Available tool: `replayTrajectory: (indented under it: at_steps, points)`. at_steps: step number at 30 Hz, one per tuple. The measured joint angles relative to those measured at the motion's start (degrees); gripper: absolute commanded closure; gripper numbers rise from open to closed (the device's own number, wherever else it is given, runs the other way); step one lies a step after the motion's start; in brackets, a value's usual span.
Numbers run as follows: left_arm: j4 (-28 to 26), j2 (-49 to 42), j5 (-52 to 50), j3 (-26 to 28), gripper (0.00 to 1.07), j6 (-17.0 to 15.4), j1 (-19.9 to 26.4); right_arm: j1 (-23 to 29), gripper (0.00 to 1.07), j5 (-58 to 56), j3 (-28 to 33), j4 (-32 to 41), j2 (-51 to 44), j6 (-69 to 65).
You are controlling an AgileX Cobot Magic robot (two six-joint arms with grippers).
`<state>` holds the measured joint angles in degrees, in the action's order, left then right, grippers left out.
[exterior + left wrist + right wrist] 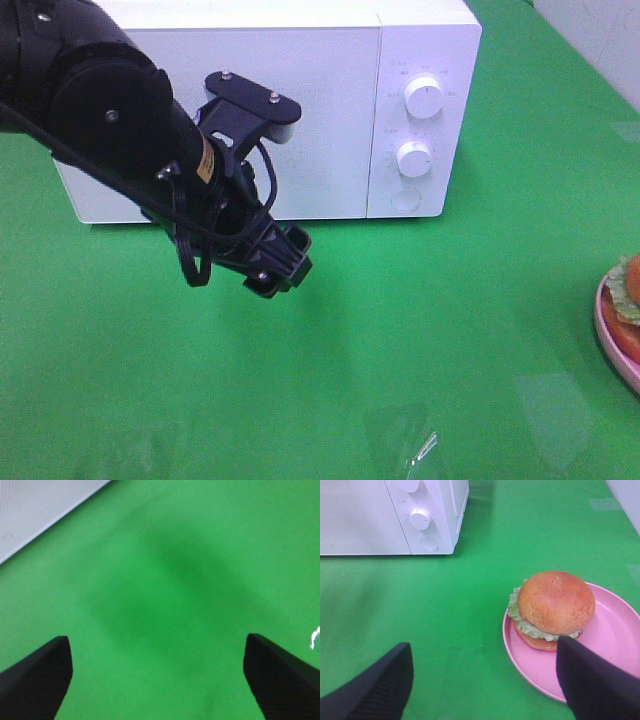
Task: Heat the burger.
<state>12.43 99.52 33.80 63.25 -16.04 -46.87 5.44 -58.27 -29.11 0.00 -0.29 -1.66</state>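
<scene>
- burger [552, 609] sits in pink bowl [615, 630], well right of the closed microwave [270, 105]
- likely light, squashy, layers can slide: grip bun sides gently
- right gripper [482, 680] spread, empty, near the bowl
- left gripper [157, 672] spread, empty, before the microwave

The burger [554, 611] sits upright on a shallow pink plate [615, 630], toward the plate's side nearer the microwave [395, 515], with bare pink surface showing on its far side. Its top bun is a glossy golden-brown dome. Frilly pale green lettuce sticks out beneath the bun all along the visible edge, and a reddish-brown lower layer shows under the lettuce. The plate rests on the green counter [470, 605], well apart from the microwave. In the high view only a sliver of the burger [626, 290] appears at the right edge.
</scene>
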Motion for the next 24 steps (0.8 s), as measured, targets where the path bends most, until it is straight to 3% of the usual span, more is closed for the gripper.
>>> replayTrajectory:
  at_steps: [11, 16, 18, 21, 22, 23, 24]
  points:
    - [-1.1, -4.2, 22.1, 0.0, 0.21, 0.2, 0.1, 0.0, 0.31, 0.0, 0.0, 0.0, 0.0, 0.0]
    - [-1.1, -5.6, 25.7, 0.0, 0.21, 0.4, 1.9, 0.0, 0.31, 0.0, 0.0, 0.0, 0.0, 0.0]
    - [-3.0, -9.0, 28.1, 0.0, 0.21, 1.9, 7.2, 0.0, 0.31, 0.0, 0.0, 0.0, 0.0, 0.0]
    - [-5.3, -11.2, 28.3, 0.0, 0.21, 3.6, 10.6, 0.0, 0.31, 0.0, 0.0, 0.0, 0.0, 0.0]
    - [-8.0, -13.6, 28.4, 0.0, 0.21, 5.6, 14.8, 0.0, 0.31, 0.0, 0.0, 0.0, 0.0, 0.0]
    - [-8.0, -13.6, 28.4, 0.0, 0.21, 5.6, 14.8, 0.0, 0.31, 0.0, 0.0, 0.0, 0.0, 0.0]
    - [-10.7, -16.0, 28.6, 0.0, 0.21, 8.1, 19.4, 0.0, 0.31, 0.0, 0.0, 0.0, 0.0, 0.0]
